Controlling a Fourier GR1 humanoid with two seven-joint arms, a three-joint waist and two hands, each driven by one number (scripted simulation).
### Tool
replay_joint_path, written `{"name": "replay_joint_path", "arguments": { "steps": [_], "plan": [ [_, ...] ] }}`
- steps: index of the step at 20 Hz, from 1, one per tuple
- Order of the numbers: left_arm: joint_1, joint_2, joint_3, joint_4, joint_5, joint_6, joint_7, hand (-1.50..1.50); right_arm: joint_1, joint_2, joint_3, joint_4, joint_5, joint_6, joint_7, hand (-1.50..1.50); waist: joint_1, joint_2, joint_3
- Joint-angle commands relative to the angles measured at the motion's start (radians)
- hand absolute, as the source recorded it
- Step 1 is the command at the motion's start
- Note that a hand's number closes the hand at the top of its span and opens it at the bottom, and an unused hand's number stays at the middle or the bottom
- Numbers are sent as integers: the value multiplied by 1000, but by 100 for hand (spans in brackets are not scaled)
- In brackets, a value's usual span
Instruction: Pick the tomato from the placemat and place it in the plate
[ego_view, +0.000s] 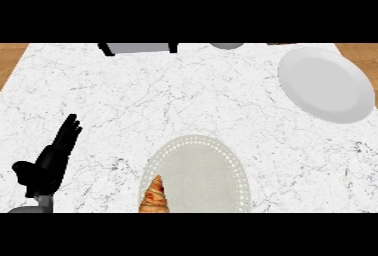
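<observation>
An oval grey placemat (203, 170) with a dotted border lies on the marble counter at the lower middle. On its lower left part lies an orange-brown, cone-shaped pastry (154, 197), resembling a croissant; no tomato shows anywhere. A white plate (326, 84) rests at the upper right of the counter, with nothing on it. My left hand (50, 160) stands at the lower left, fingers straight and pointing up, holding nothing, well left of the placemat. My right hand does not show.
At the counter's far edge sit a grey box with black sides (139, 48) and a grey rounded object (227, 45). Wood floor (11, 60) shows beyond the counter's left and right edges.
</observation>
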Motion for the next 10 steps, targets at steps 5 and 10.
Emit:
{"name": "replay_joint_path", "arguments": {
  "steps": [5,10],
  "plan": [
    [-35,4,2,0,-7,-46,10,0,-21,-56,-252,182,-111,7,-318,150,58,8,-4],
    [-73,-23,0,-7,-33,-29,47,0,-209,-73,-188,226,-86,61,-235,150,73,11,-4]
  ]
}}
